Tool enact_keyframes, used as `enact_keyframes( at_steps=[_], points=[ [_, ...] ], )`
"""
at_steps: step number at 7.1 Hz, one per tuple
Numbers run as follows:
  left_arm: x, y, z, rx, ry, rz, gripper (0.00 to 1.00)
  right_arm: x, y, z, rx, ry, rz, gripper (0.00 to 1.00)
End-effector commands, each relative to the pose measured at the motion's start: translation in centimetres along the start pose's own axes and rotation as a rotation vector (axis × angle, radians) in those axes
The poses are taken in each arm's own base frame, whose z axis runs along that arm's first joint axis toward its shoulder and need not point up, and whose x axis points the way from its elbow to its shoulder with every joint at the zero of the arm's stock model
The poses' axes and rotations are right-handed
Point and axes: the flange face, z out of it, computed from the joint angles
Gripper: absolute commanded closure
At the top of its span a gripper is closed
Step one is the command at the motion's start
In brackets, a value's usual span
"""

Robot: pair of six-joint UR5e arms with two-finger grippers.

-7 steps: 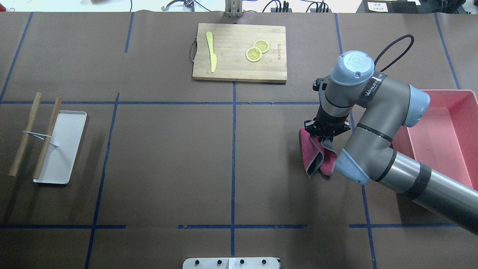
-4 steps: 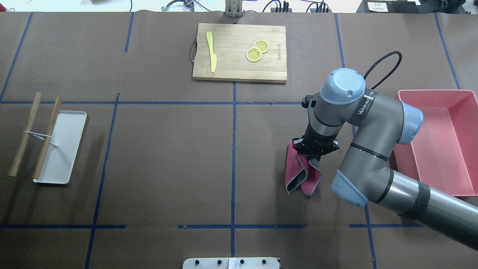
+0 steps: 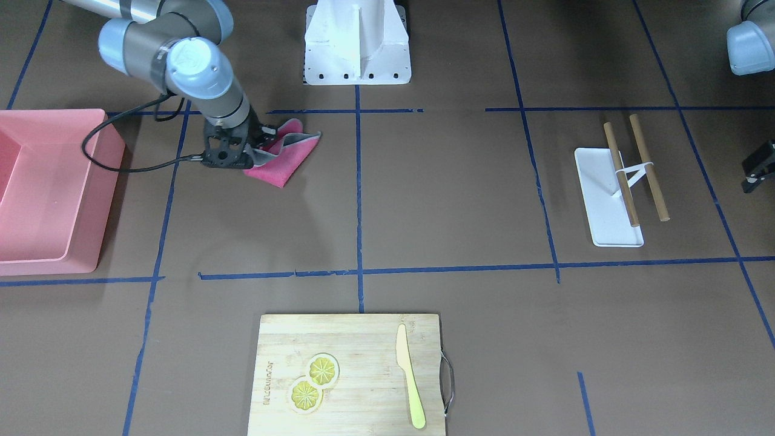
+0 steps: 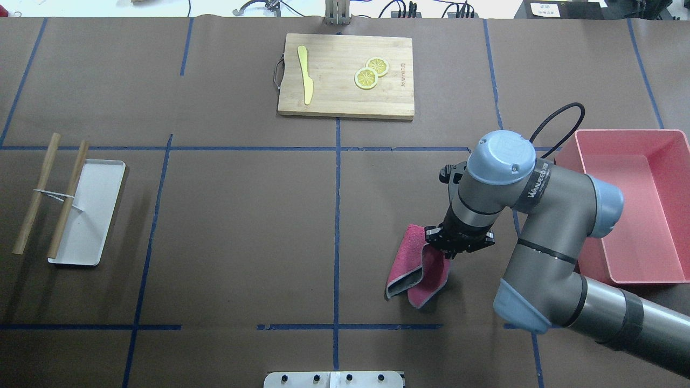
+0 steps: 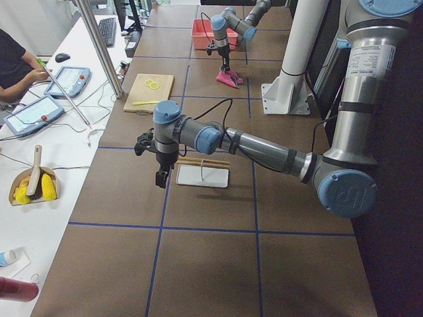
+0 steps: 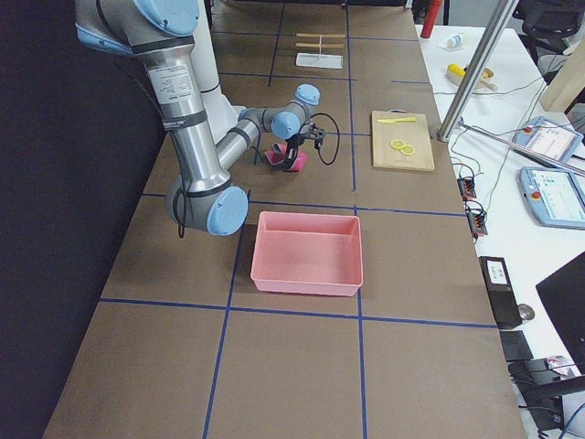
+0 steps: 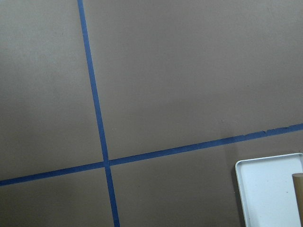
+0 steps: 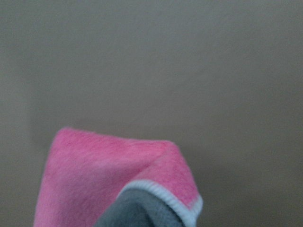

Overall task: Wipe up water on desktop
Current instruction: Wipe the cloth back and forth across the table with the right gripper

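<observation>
The desktop (image 4: 242, 226) is a dark-brown surface with a grid of blue tape lines; I see no water on it. My right gripper (image 4: 456, 249) points down and is shut on a folded pink cloth with grey backing (image 4: 416, 265). The cloth trails to the left of the fingers and lies on the desktop. It also shows in the front view (image 3: 283, 158) and fills the bottom of the right wrist view (image 8: 113, 179). My left gripper (image 5: 160, 177) hangs over the desktop beside the white tray; I cannot tell whether it is open or shut.
A bamboo cutting board (image 4: 345, 102) with two lemon slices and a yellow knife lies at the far middle. A pink bin (image 4: 636, 205) stands to the right of my right arm. A white tray (image 4: 89, 215) with two banded wooden sticks lies at the far left.
My right arm has moved toward the robot's side and a little left, dragging the pink cloth across the desktop. The cloth now lies flatter and more spread out.
</observation>
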Motion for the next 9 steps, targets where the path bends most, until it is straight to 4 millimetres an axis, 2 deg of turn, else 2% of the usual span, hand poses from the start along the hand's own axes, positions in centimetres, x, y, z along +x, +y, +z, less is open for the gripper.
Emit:
enact_keyframes(
  at_steps=[1,2,3,4,5,6,7,9],
  points=[
    [-1.3,1.3,0.6,-0.019,-0.005,0.009,0.0,6.5,-6.9,-0.5,0.038,0.058,-0.008,1.0],
    [-2.7,1.5,-0.1,-0.016,-0.014,0.009,0.0,9.1,-9.6,-0.9,0.047,0.078,-0.019,1.0],
    [-5.5,3.7,0.9,-0.052,-0.024,0.008,0.0,11.2,-11.5,-1.3,0.054,0.094,-0.023,1.0],
    [-8.2,4.9,1.6,-0.073,-0.001,0.017,0.0,12.2,-12.8,-1.5,0.057,0.103,-0.006,1.0],
    [-10.9,5.8,2.7,-0.092,0.032,0.02,0.0,11.1,-13.7,-2.4,0.071,0.09,-0.007,1.0],
    [-12.7,6.3,3.4,-0.104,0.032,0.038,0.0,10.2,-13.7,-2.9,0.074,0.08,-0.013,1.0],
    [-13.7,6.2,2.6,-0.09,0.026,0.019,0.0,9.1,-13.3,-3.3,0.065,0.054,-0.022,1.0],
    [-13.9,6.2,2.5,-0.09,0.022,0.016,0.0,5.2,-9.5,-1.2,0.019,0.033,-0.036,1.0]
  ],
)
